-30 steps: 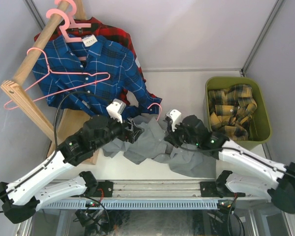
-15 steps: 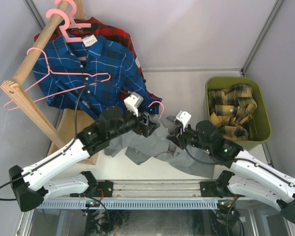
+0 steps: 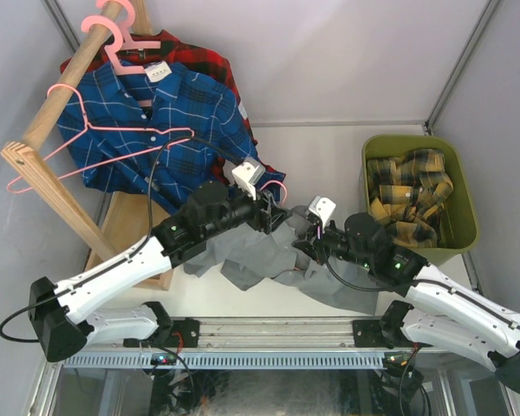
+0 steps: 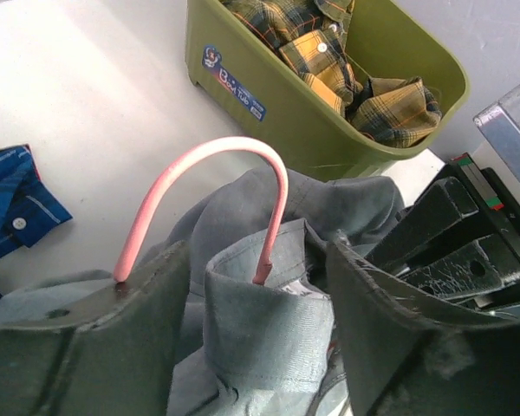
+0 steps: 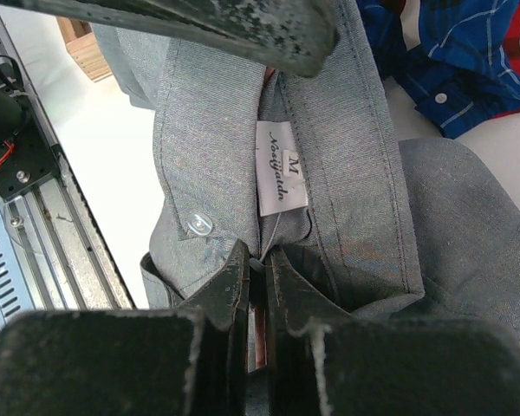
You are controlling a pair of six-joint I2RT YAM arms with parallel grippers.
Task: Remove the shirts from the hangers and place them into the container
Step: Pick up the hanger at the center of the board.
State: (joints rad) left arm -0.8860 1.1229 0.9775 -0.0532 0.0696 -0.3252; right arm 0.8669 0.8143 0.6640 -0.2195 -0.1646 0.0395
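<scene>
Lying crumpled at the middle of the bench (image 3: 329, 147), toward its near edge, the grey shirt (image 3: 260, 256) shows its collar, a size label and one white button. A pink hanger hook (image 4: 210, 156) rises out of the collar. The left gripper (image 4: 256, 251) stands wide apart, one finger either side of collar and hook, holding nothing. The right gripper (image 5: 258, 260) is closed, pinching the collar fabric below the label.

Shirts: four.
- The grey shirt lies on the bench.
- The yellow-black plaid shirt (image 3: 412, 195) lies in the olive-green container (image 3: 374, 149) at the right edge.
- The blue plaid shirt (image 3: 182, 113) and the red-black plaid shirt (image 3: 199, 52) hang at the wooden rail (image 3: 61, 100).

Pink hangers (image 3: 113, 139): four.

Container: one.
</scene>
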